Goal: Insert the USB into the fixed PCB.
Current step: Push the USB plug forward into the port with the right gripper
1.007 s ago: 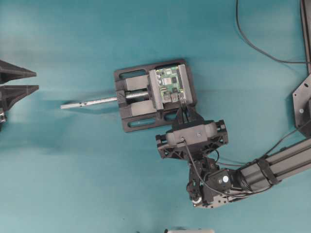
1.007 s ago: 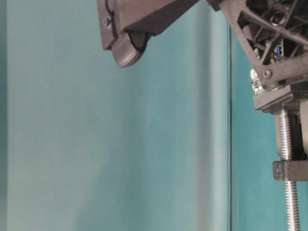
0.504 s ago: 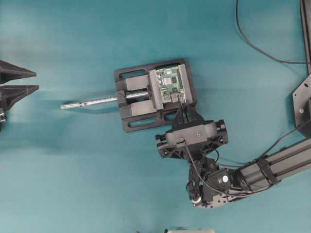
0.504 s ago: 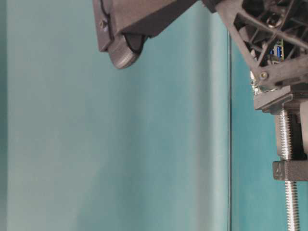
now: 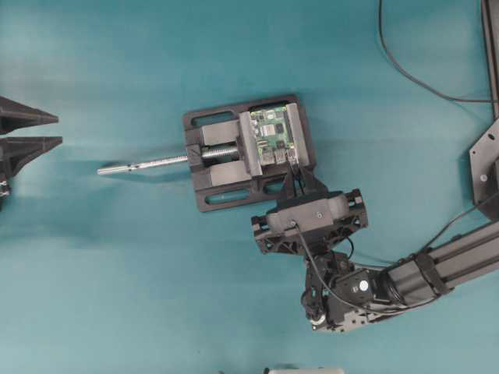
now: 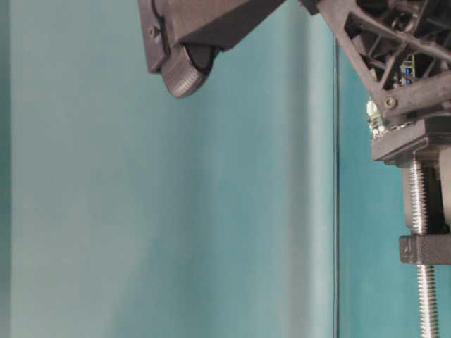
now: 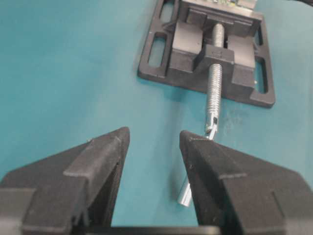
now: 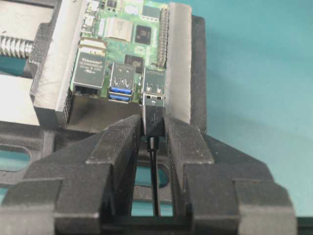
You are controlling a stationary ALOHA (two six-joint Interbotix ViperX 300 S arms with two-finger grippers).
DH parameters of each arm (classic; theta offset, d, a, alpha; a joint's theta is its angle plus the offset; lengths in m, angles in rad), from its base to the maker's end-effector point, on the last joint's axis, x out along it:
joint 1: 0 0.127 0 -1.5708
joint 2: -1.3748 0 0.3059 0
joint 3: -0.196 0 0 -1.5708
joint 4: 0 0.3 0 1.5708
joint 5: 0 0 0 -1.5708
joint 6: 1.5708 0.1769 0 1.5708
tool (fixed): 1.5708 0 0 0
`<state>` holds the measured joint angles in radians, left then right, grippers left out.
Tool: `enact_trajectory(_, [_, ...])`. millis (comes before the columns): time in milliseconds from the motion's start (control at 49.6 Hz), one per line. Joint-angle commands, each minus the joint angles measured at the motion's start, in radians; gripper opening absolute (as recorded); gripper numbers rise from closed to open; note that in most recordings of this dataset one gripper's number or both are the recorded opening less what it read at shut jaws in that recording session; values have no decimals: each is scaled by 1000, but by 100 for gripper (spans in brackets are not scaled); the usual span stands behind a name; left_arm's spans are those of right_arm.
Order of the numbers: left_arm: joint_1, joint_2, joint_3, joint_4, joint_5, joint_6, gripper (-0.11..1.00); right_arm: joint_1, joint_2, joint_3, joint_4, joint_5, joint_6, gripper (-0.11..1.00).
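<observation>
The green fixed PCB [image 5: 272,134] is clamped in the black vise [image 5: 222,160] mid-table; it also shows in the right wrist view [image 8: 127,36]. My right gripper [image 8: 153,125] is shut on the black USB [image 8: 154,116], whose metal tip touches the mouth of the PCB's rightmost silver port [image 8: 154,87]; its thin cable [image 8: 155,181] runs back between the fingers. In the overhead view the right gripper [image 5: 295,173] sits at the PCB's near edge. My left gripper [image 7: 154,139] is open and empty at the far left [image 5: 54,130].
The vise's silver screw rod [image 5: 144,164] sticks out toward the left gripper; its end lies by the left fingers [image 7: 211,115]. A thicker black cable [image 5: 409,74] curves across the top right. A black bracket [image 5: 485,160] stands at the right edge.
The right gripper with the USB has edged slightly up toward the PCB's port. The left arm has not moved.
</observation>
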<state>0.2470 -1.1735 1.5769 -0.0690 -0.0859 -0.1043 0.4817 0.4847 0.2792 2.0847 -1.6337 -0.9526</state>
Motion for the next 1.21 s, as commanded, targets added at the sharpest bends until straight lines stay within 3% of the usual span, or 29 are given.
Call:
enact_trajectory(0, [2, 12, -12, 3, -9, -11, 62, -37, -40, -17, -8, -14, -3, 19])
enact_trajectory(1189, [2, 12, -12, 3, -9, -11, 62, -87, -5, -67, -14, -2, 2, 19])
